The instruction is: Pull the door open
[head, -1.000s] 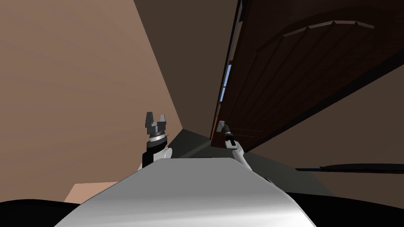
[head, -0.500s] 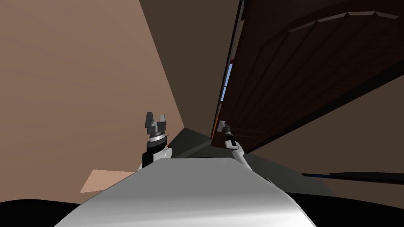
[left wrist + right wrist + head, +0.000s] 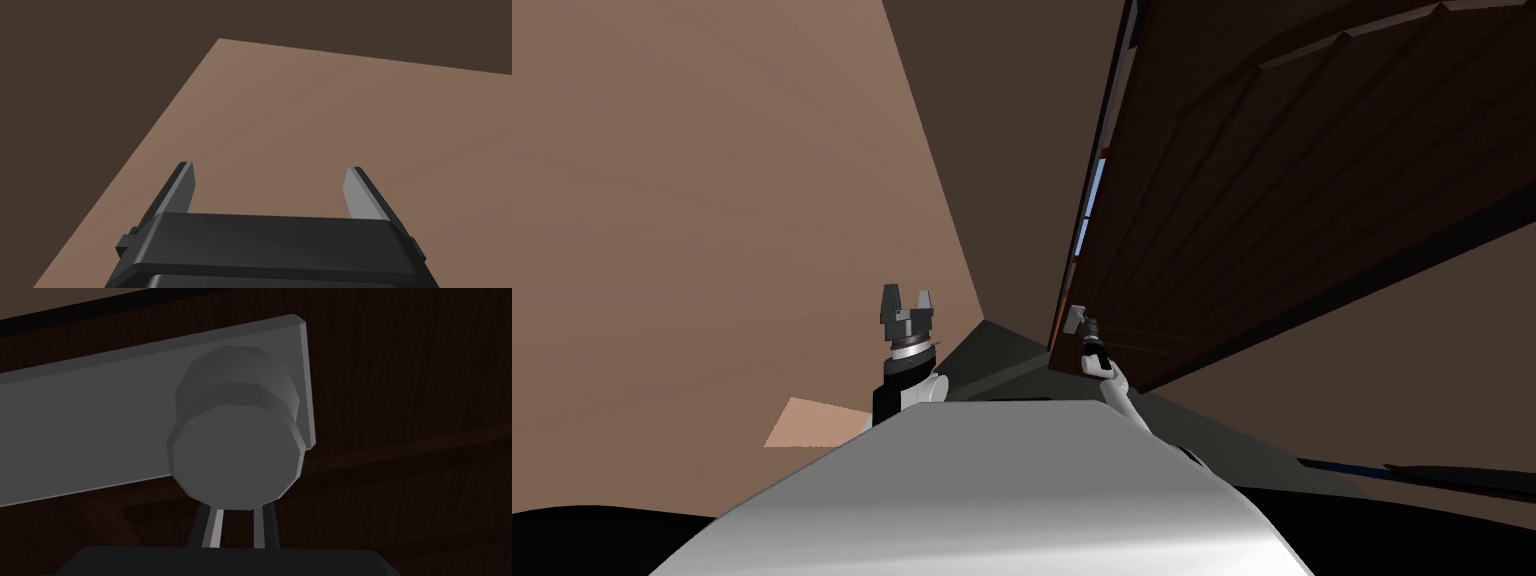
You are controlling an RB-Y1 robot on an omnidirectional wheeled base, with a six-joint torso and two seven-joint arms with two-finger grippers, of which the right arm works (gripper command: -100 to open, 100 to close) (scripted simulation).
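Status: door (image 3: 1272,180) is dark brown wood with vertical grain and raised panel moulding that includes a segmented curved rail near its top. In the head view it takes the upper right of the frame, slanting from top centre down toward the right edge. Its free edge stands off the black frame strip (image 3: 1110,110), and a thin blue sliver (image 3: 1092,195) shows in the gap, so it is ajar.

Hardware: grey knob (image 3: 235,458), round and faceted, with a flat face on a thicker stepped neck. It sits at one end of a long flat grey plate (image 3: 100,428) fixed to the door face. Both are plain matte grey.

Right gripper (image 3: 1079,322) is at the knob, low on the door's free edge, just right of centre in the head view. Its two fingers are pinched close together and closed in on the knob. Their tips are hidden behind the knob's face, so the contact itself is not visible.

Left gripper (image 3: 906,303) is left of centre in the head view, pointing up in front of the tan wall (image 3: 712,200) and well apart from the door. Its fingers are spread wide with nothing between them.
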